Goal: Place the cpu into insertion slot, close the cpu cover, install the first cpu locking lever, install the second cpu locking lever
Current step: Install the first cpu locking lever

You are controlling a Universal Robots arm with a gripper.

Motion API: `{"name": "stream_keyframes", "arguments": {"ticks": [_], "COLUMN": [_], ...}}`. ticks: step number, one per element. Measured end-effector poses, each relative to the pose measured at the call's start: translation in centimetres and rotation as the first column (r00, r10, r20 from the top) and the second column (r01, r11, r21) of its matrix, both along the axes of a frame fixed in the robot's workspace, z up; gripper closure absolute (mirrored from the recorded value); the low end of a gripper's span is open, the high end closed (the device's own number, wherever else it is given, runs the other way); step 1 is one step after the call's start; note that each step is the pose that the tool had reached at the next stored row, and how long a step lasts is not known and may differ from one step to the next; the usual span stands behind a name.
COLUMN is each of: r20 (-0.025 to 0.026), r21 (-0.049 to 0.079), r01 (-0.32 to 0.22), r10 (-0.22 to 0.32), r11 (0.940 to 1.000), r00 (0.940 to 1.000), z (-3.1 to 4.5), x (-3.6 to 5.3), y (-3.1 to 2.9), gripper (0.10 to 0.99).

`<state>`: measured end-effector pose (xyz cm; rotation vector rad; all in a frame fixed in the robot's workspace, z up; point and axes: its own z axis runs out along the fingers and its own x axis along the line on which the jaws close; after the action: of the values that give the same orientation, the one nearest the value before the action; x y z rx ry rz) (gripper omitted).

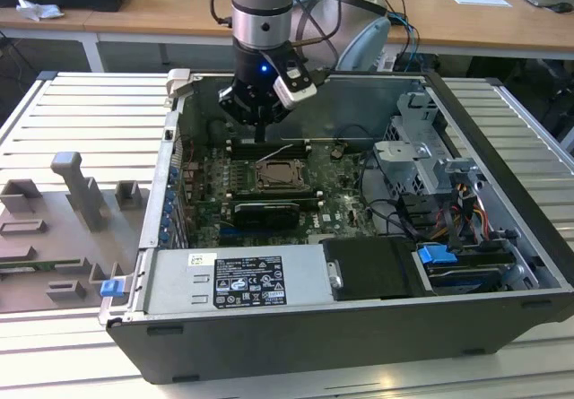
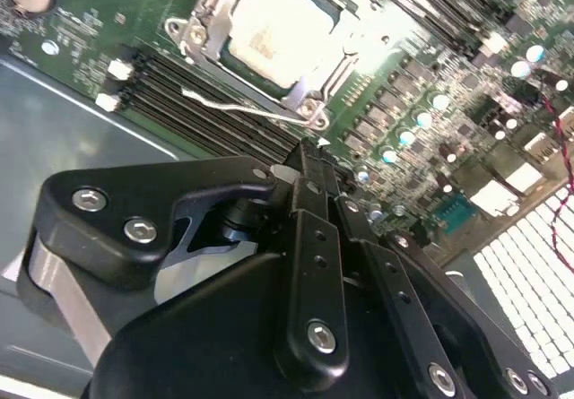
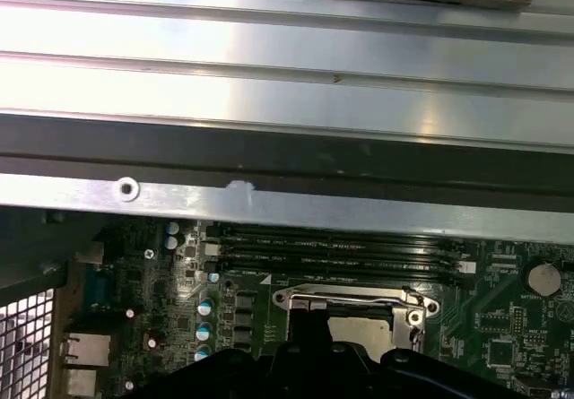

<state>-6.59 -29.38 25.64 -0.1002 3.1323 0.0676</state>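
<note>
Gripper (image 2: 318,152) fingers pressed together to a narrow tip, nothing held — it hangs just above the memory slots (image 2: 206,103) beside the socket. Past the tip, the cpu (image 2: 282,27) sits in the insertion slot (image 2: 235,63), pale face showing through the window of the cpu cover (image 2: 199,24), which lies flat over it. 1 thin locking lever (image 2: 242,108) runs along the socket's near edge. In the exterior view the socket (image 1: 278,177) sits mid-board inside the open computer case (image 1: 359,327); grey fixture blocks (image 1: 76,193) stand off to that view's left.
</note>
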Motion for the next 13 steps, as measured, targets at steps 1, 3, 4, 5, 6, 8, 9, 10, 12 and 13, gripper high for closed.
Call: {"name": "stream_keyframes", "arguments": {"ticks": [1,3,4,5,6,8,9,10,12,13], "r20": [0.0,0.0,0.0,0.0001,0.0001,0.0,0.0,0.0001,-0.0001,0.0], "r21": [0.0,0.0,0.0,0.001,0.005,0.052,0.061,0.067,0.069,0.07], "r01": [0.0,0.0,0.0,0.0,0.0,0.002,0.003,0.004,0.006,0.007], "r10": [0.0,0.0,0.0,0.0,0.0,-0.002,-0.003,-0.004,-0.006,-0.007], "r11": [1.0,1.0,1.0,1.0,1.0,0.9987,0.9981,0.9978,0.9976,0.9975], "r00": [1.0,1.0,1.0,1.0,1.0,1.0,1.0,1.0,1.0,1.0], "z": [-0.01,-0.04,-0.05,-0.07,-0.08,-0.25,-0.38,-0.51,-0.92,-1.17], "x": [0.18,0.52,0.67,0.84,0.92,1.23,1.35,1.43,1.54,1.59], "y": [0.0,0.0,0.0,0.0,-0.01,-0.04,-0.05,-0.06,-0.07,-0.07], "gripper": [0.98,0.98,0.98,0.98,0.98,0.98,0.98,0.98,0.98,0.98]}}
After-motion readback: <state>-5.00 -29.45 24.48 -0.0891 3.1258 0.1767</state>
